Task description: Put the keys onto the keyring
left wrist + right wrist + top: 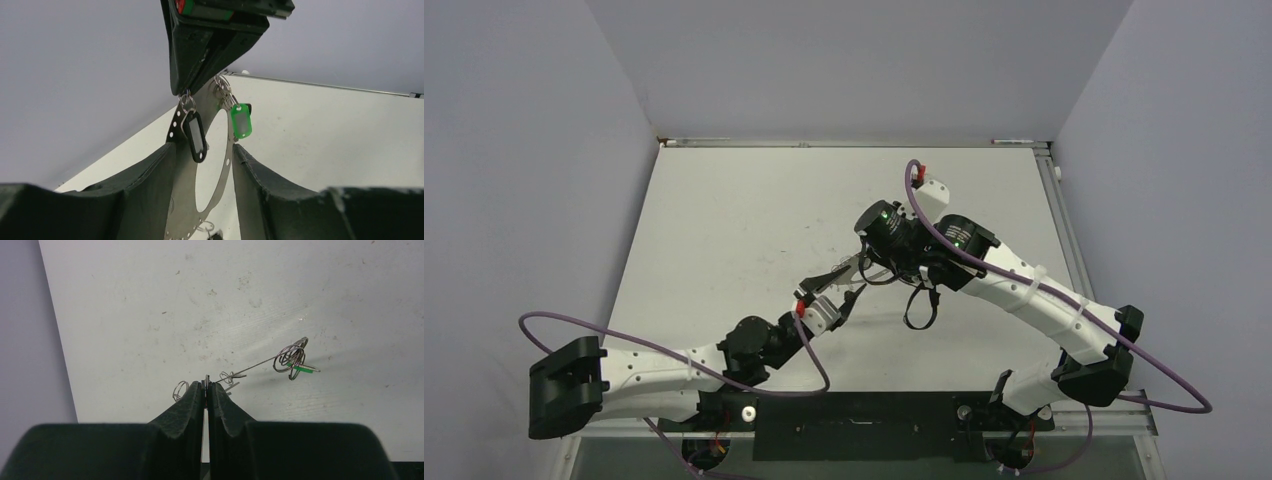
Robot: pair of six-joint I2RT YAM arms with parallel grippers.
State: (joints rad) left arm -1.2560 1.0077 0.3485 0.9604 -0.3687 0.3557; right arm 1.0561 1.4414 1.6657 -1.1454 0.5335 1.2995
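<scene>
left claw (pixel 204 150): jaws partly apart astride the flat silvery perforated metal keyring (pixel 181 210), likely to steady it | keyring: upright, aloft near surface (pixel 724 220) centre | black plastic tag (pixel 196 137), green plastic tag (pixel 242 121): hanging off small wire loops; keys indiscernible | right claw (pixel 206 385): clamped on keyring's top edge, suspending it

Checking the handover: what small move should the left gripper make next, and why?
Probably close the left gripper on the metal ring: its fingers flank it, jaws apart, while the right gripper clamps the top, near a black tag and a green tag.
</scene>
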